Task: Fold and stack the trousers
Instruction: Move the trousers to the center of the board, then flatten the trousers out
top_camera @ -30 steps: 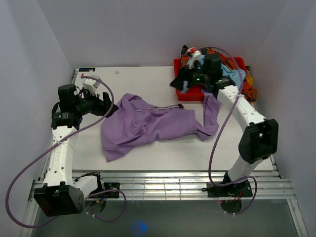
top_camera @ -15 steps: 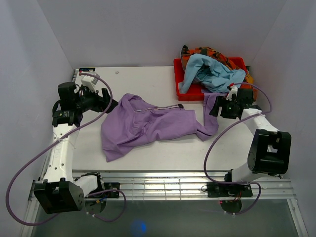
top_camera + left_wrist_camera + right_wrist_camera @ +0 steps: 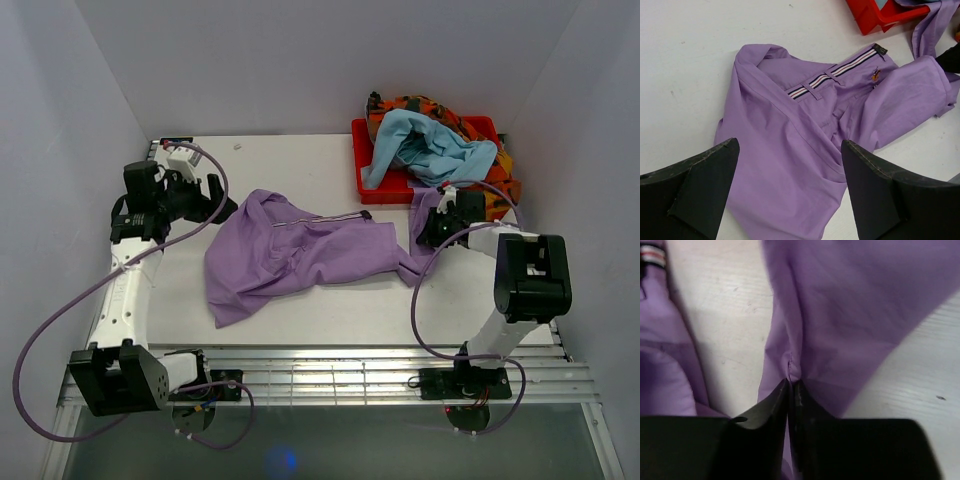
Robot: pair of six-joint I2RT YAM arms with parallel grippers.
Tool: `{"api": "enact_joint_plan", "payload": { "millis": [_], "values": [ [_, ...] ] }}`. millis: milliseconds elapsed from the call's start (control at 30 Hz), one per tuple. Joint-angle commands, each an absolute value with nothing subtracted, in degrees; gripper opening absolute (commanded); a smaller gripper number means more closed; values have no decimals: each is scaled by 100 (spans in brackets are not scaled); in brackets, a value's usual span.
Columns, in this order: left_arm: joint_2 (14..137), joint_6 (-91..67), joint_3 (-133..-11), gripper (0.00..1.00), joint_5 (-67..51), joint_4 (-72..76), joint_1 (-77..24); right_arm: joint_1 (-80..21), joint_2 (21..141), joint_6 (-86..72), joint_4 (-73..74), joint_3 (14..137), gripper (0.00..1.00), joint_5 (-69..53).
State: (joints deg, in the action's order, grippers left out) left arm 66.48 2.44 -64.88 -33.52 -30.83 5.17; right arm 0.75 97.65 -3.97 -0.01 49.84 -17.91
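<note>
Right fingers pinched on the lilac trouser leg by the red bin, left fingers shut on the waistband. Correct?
No. The left fingers are open, holding nothing: the left wrist view shows them spread wide over the trousers, waistband untouched. The rest holds: the right fingers pinch a fold of trouser leg by the red bin.

A: Arms, quick?
B: Left arm (image 3: 125, 290), right arm (image 3: 530, 275): white links, black joint housings.
A: Wiring?
B: Purple cable (image 3: 412, 310) looping along each, base to wrist.
A: Fingers (image 3: 695, 195)?
B: Matte black wedges, scuffed edges.
</note>
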Motion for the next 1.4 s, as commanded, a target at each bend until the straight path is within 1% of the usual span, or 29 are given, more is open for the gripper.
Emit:
{"api": "enact_joint_plan", "payload": {
  "millis": [0,133,200,367,533,600,667,800,900,933,1100,1233,1367],
  "values": [
    [6907,404,-6767,93,-3322,-3190,527,-174,9607,-527,-158,5177,8,-2572],
    [7319,790,-7004,93,-3550,-3410,519,-334,8756,-764,-219,4940,8,-3260],
    [7540,931,-7188,93,-3586,-3515,484,-526,8132,-904,-281,4790,8,-3575],
    [8365,1247,-7549,90,-3560,-3604,273,-1106,7069,-1168,-456,4650,8,-3823],
    [8929,1301,-7909,87,-3393,-3560,-351,-1704,6663,-1388,-606,4719,8,-3876],
    [9174,1344,-7989,87,-3244,-3464,-613,-1871,6531,-1363,-475,4825,8,-4016],
    [9386,1572,-8172,87,-3077,-3428,-816,-1942,6399,-1196,-221,4966,8,-3894],
    [10045,1959,-8665,87,-2533,-3498,-1361,-1715,6135,-600,779,4949,8,-3096],
    [10537,2354,-8998,86,-2207,-3489,-1747,-1259,5951,-336,1176,4668,8,-3015],
    [10808,2469,-9078,86,-1936,-3481,-1845,-1179,5898,-230,1430,4597,8,-2989],
    [11635,2751,-9632,82,-1407,-3366,-2162,-783,5774,553,2178,4325,8,-2453],
    [12154,2865,-10194,82,-1494,-3559,-2276,-572,5862,1159,2627,4184,8,-2206],
    [12384,2988,-10275,84,-1906,-3893,-2399,-475,6221,1712,3146,4359,8,-2145]
  ]
}}
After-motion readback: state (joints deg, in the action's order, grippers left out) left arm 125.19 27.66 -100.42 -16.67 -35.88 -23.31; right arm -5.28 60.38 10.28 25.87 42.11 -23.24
